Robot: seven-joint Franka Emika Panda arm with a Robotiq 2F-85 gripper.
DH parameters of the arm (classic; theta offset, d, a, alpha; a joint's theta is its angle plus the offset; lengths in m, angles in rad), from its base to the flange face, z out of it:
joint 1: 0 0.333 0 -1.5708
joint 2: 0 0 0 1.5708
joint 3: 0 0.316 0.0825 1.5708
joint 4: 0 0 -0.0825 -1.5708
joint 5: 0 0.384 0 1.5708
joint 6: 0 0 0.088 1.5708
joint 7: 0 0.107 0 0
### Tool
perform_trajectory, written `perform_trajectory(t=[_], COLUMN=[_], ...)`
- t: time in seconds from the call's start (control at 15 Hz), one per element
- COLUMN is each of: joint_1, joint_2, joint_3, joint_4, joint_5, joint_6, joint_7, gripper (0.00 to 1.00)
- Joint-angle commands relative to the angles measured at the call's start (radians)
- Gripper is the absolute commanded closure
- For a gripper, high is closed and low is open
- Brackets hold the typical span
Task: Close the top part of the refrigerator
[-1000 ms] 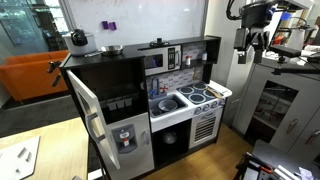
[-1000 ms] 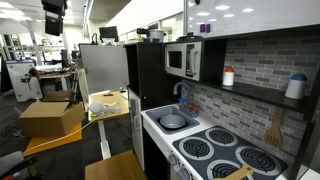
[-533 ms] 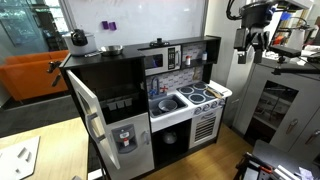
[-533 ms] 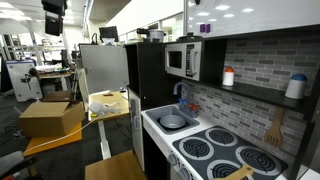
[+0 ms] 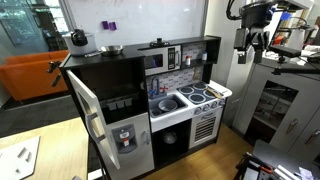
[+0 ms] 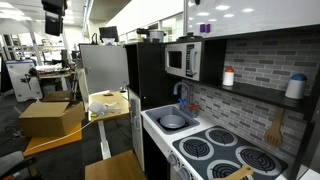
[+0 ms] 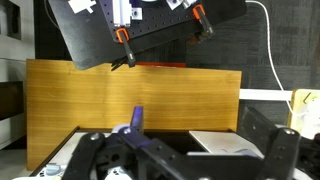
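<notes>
Top part of the refrigerator (image 5: pixel 86 102) stands swung wide open, long axis upright, well apart from and lower than the raised gripper (image 5: pixel 254 42), whose jaws stand apart

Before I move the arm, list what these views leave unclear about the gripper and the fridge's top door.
- Gripper: too small in an exterior view, blurred and cut by the bottom edge in the wrist view; jaws are open, though.
- Top door: absent from the wrist view.
- Refrigerator interior: too dark.
</notes>
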Motion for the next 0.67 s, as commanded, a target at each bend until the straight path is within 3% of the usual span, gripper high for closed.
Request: perform_trajectory(t=[0.0,0.33,0.6], joint_1=[-0.025,-0.017,-0.016], joint_2=[0.009,0.043,0.147], joint_3=[0.019,0.009,0.000], joint_4=[0.006,0.038,0.129], joint_5=[0.009,0.022,0.030], joint_6=[-0.001,0.012,0.037], joint_7=[-0.014,-0.033,-0.028], gripper=[0.00,0.00,0.00])
